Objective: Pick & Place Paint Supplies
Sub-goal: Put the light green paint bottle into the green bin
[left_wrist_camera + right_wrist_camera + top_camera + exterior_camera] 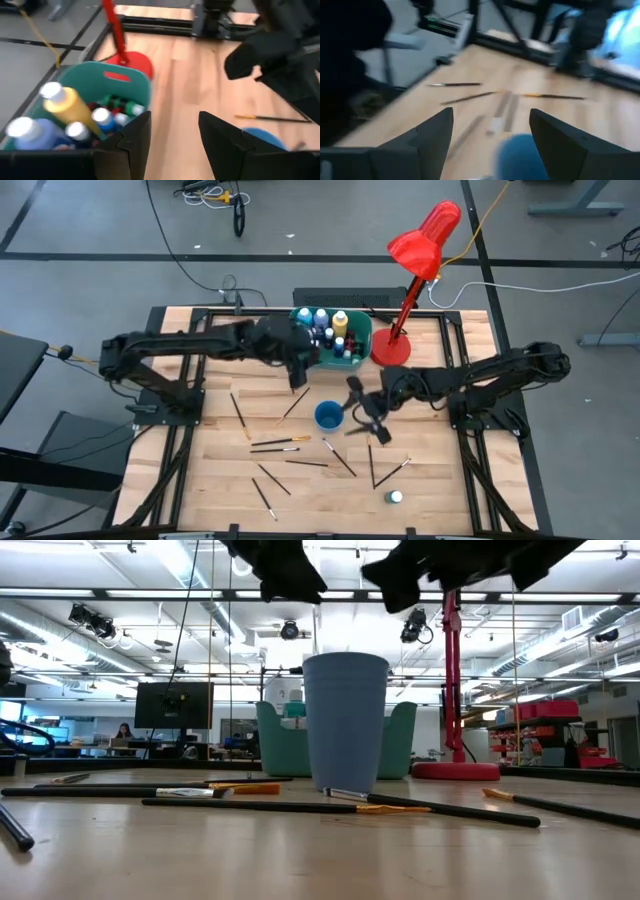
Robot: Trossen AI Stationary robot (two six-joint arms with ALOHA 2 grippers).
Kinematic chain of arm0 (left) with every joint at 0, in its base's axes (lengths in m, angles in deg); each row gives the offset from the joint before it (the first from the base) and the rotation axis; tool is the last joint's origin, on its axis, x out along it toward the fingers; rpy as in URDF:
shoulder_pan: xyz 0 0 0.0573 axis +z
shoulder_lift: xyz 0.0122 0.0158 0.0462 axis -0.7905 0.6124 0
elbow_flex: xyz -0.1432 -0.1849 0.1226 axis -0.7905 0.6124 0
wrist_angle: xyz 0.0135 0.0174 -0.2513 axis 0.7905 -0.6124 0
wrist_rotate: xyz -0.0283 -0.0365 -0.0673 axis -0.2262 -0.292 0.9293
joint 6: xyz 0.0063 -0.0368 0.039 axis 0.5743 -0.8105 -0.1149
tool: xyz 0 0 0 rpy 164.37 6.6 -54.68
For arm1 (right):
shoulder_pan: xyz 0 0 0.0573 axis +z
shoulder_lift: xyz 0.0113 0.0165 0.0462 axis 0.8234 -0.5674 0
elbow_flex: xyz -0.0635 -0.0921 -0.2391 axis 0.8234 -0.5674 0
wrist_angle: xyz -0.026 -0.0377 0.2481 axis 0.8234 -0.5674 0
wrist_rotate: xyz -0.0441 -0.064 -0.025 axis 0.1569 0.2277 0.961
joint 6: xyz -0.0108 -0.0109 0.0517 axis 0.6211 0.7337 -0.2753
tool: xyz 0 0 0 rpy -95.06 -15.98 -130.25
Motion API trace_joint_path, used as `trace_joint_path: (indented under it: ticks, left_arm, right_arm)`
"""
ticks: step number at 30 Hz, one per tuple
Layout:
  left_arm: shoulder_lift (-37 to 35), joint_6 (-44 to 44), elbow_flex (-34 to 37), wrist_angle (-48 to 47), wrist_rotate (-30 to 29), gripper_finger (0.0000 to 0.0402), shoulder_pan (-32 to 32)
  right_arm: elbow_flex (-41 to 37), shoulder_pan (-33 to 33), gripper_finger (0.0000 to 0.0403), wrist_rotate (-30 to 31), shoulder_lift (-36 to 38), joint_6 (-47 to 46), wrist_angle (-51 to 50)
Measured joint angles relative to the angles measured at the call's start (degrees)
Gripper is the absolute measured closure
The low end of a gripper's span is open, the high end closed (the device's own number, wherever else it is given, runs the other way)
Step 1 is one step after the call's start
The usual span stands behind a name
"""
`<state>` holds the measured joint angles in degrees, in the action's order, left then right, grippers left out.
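Several thin paintbrushes (280,445) lie flat and scattered on the wooden table, also in the low view as brushes (250,803) in front of a blue cup (327,416). Several paint bottles (330,325) stand or lie in the teal tub (360,340). One small white-capped bottle (396,497) sits alone near the table's near edge. My left gripper (298,375) hangs open beside the tub's near-left corner, with nothing between its fingers (174,130). My right gripper (362,410) hovers open just right of the cup, which shows below it in the right wrist view (520,155).
A red desk lamp (420,250) stands with its base (391,348) right of the tub. The blue cup (345,720) stands upright mid-table between both grippers. Bare wood lies toward the table's near-left and near-right corners.
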<state>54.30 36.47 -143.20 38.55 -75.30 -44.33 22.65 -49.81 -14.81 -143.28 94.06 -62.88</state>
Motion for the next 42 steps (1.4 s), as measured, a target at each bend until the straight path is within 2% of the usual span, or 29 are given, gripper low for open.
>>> trace_joint_path:
  ticks: [3, 5, 8, 12, 14, 16, 21, 24, 33, 42]
  left_arm:
    - [-0.5, -0.9, 1.7, 0.8, -0.9, 0.0226, -2.4]
    - [-0.5, -1.8, 3.1, 3.5, -2.2, 0.0226, -3.7]
    - [-0.6, -4.2, 4.5, 5.4, -3.0, 0.0226, -4.9]
    - [-0.6, -7.9, 4.7, 5.6, -3.3, 0.0226, -6.3]
    - [-0.6, -10.0, 4.7, 5.7, -3.3, 0.0226, -7.1]
    - [-0.6, -11.8, 4.7, 6.6, -3.3, 0.0226, -7.9]
    - [-0.6, -13.3, 4.7, 9.6, -3.3, 0.0226, -10.4]
    - [-0.5, -13.4, 4.7, 11.0, -3.2, 0.0226, -11.7]
    - [-0.5, -14.2, 4.7, 12.4, -2.7, 0.0226, -13.3]
    - [-0.5, -14.5, 4.7, 19.4, 4.0, 0.0226, -13.5]
  right_arm:
    - [0.0, 3.6, 0.0137, -0.4, 0.0, -4.7, -2.1]
    - [-0.1, 6.1, 0.0138, -3.8, 0.0, -5.7, -1.8]
    - [-0.1, 10.0, 0.0145, -14.1, 0.0, -5.7, 0.2]
    - [0.0, 14.1, 0.0157, -32.6, 0.0, -5.8, -1.7]
    - [0.0, 16.1, 0.0163, -37.1, 0.0, -3.4, -3.7]
    - [0.0, 18.5, 0.0167, -35.1, 0.0, 1.0, -6.4]
    - [-0.1, 25.1, 0.017, -15.8, -1.6, 10.3, -12.9]
    - [-0.1, 27.7, 0.017, -9.3, -3.7, 12.4, -13.3]
    - [-0.3, 28.6, 0.0171, -8.7, -9.8, 15.4, -13.4]
    - [-2.0, 26.8, 0.0212, -7.6, -11.0, 15.5, -10.7]
